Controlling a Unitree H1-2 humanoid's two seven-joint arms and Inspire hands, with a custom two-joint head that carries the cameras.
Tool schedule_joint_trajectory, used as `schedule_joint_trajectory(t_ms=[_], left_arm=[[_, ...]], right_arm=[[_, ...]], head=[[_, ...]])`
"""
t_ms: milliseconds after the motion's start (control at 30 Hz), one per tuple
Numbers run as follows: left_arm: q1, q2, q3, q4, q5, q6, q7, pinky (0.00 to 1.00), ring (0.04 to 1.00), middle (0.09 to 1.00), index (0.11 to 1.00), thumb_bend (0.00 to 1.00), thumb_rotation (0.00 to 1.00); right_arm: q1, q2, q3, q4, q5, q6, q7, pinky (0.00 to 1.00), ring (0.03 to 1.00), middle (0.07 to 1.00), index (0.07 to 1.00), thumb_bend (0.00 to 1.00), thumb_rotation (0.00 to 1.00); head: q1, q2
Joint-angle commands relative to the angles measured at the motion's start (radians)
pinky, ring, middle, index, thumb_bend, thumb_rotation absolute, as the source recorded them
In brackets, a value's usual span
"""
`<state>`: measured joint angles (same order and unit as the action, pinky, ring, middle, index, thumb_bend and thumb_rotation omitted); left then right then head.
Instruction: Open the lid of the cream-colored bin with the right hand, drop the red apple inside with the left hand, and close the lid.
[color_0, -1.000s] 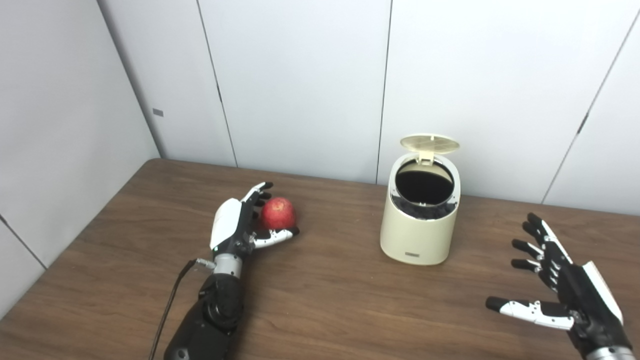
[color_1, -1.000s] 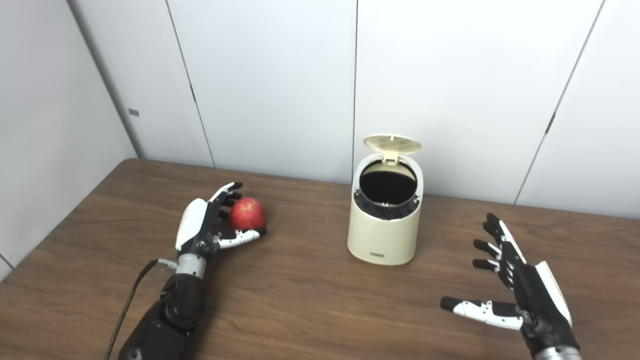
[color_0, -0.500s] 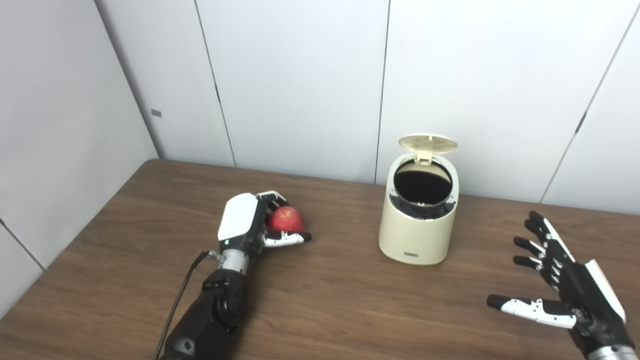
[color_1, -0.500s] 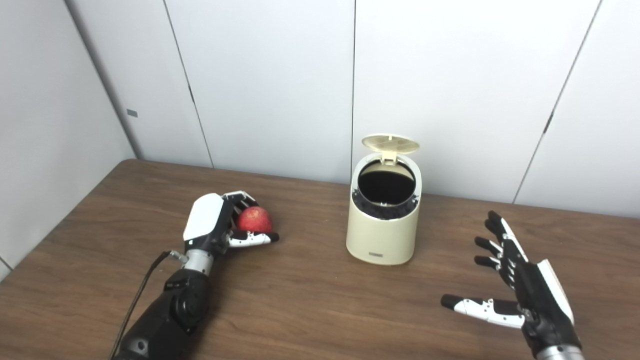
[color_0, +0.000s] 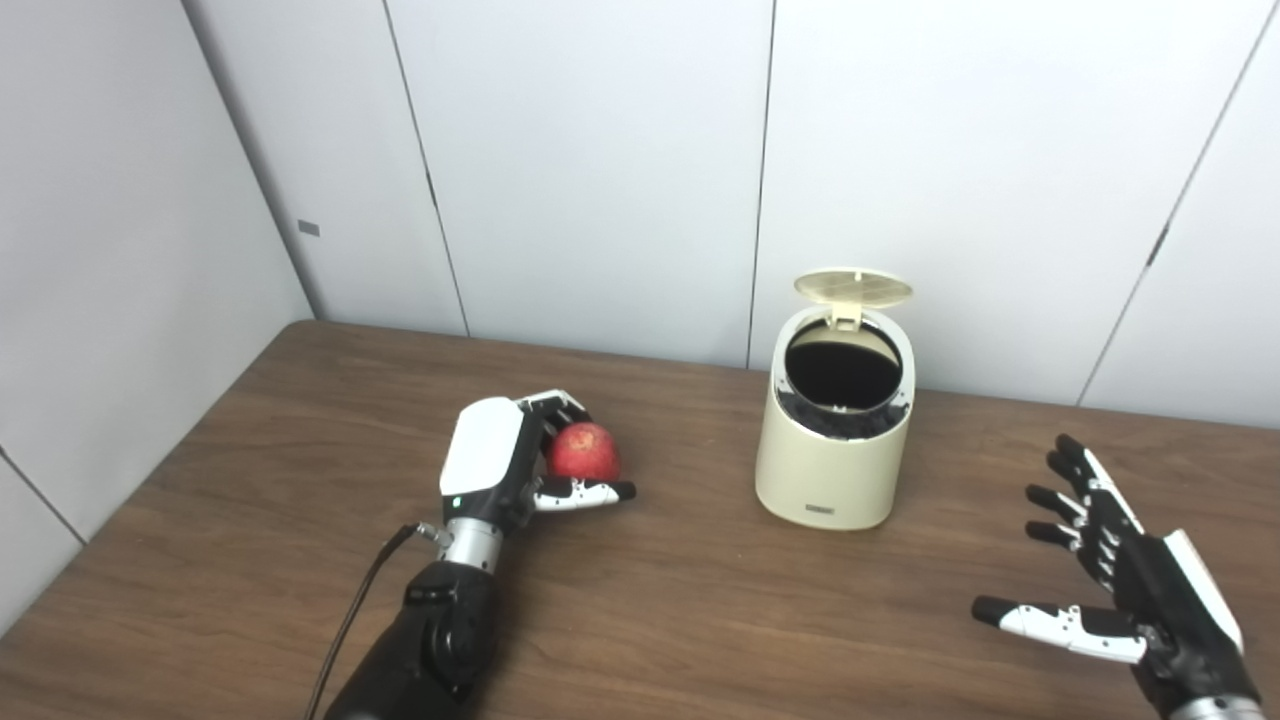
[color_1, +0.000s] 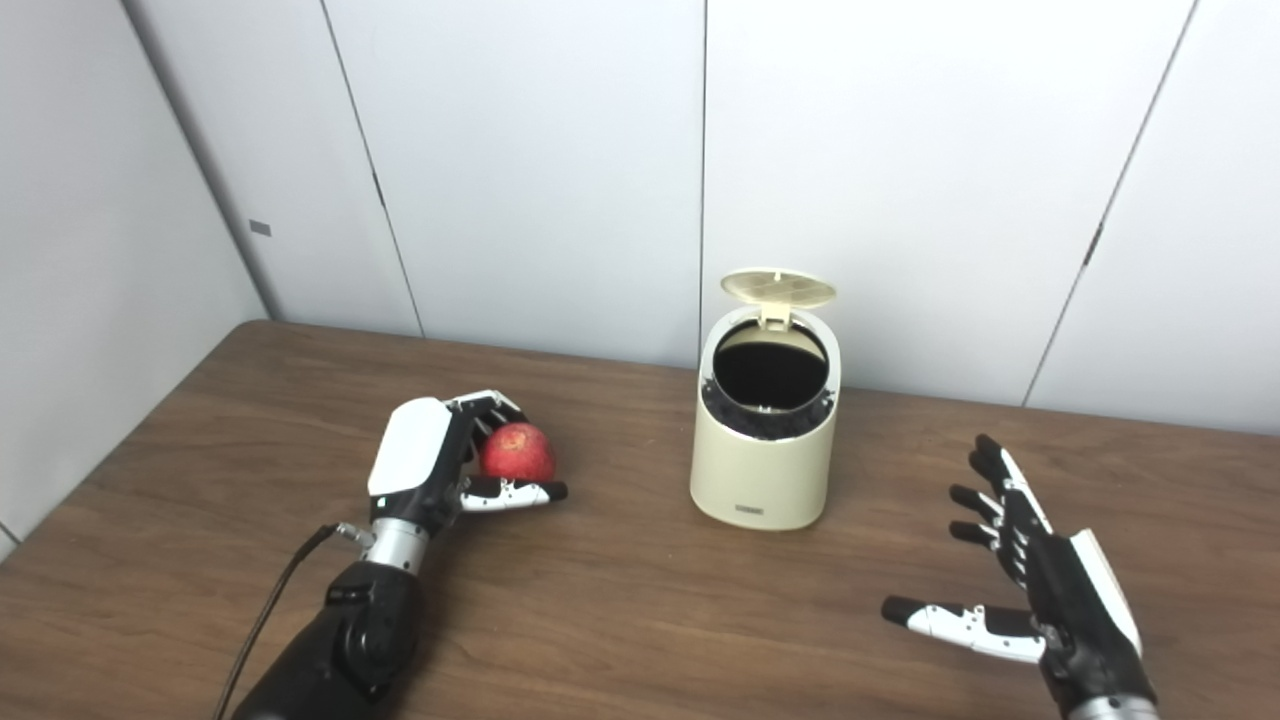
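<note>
The cream-colored bin (color_0: 833, 465) stands on the brown table, right of centre, its round lid (color_0: 853, 285) flipped up at the back and its dark inside showing. My left hand (color_0: 500, 460) is curled around the red apple (color_0: 583, 451) to the left of the bin, with the thumb at its near side and the fingers over its far side. It is still resting on the table. My right hand (color_0: 1130, 585) is open and empty, fingers spread, low at the front right, well apart from the bin.
White wall panels close in behind the table (color_0: 700, 590) and along its left side. A black cable (color_0: 350, 610) trails from my left wrist toward the front edge.
My left hand has closed around the apple and moved it slightly to the right and toward the front. My right hand has barely moved. The view has shifted slightly.
</note>
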<state>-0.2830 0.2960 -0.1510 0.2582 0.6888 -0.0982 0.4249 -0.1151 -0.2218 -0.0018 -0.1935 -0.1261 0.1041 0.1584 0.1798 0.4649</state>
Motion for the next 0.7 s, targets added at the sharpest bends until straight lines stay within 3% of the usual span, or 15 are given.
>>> schedule_joint_trajectory(t_ms=[0, 233, 333, 667], left_arm=[[-0.042, 0.003, 0.01, -0.124, 0.008, -0.015, 0.0, 0.3, 0.379, 0.436, 0.52, 0.52, 0.0], [-0.077, -0.038, 0.003, -0.283, 0.039, -0.004, -0.049, 0.27, 0.356, 0.434, 0.516, 0.52, 0.0], [-0.11, -0.054, -0.004, -0.321, 0.049, -0.011, -0.072, 0.29, 0.364, 0.437, 0.514, 0.52, 0.0], [-0.237, -0.132, -0.041, -0.268, 0.06, -0.039, -0.087, 0.28, 0.363, 0.452, 0.504, 0.52, 0.0]], right_arm=[[-0.029, -0.005, 0.002, 0.021, -0.002, -0.084, -0.018, 0.78, 0.878, 0.972, 0.976, 0.72, 0.06], [-0.038, 0.006, 0.018, 0.085, -0.04, -0.135, -0.037, 0.73, 0.844, 0.956, 0.96, 0.76, 0.18], [-0.039, 0.01, 0.022, 0.094, -0.048, -0.133, -0.042, 0.74, 0.85, 0.951, 0.957, 0.76, 0.18], [-0.046, 0.02, 0.034, 0.135, -0.067, -0.152, -0.06, 0.75, 0.847, 0.953, 0.962, 0.78, 0.21]], head=[[-0.014, -0.004], [-0.081, -0.027], [-0.081, -0.027], [-0.123, -0.048]])
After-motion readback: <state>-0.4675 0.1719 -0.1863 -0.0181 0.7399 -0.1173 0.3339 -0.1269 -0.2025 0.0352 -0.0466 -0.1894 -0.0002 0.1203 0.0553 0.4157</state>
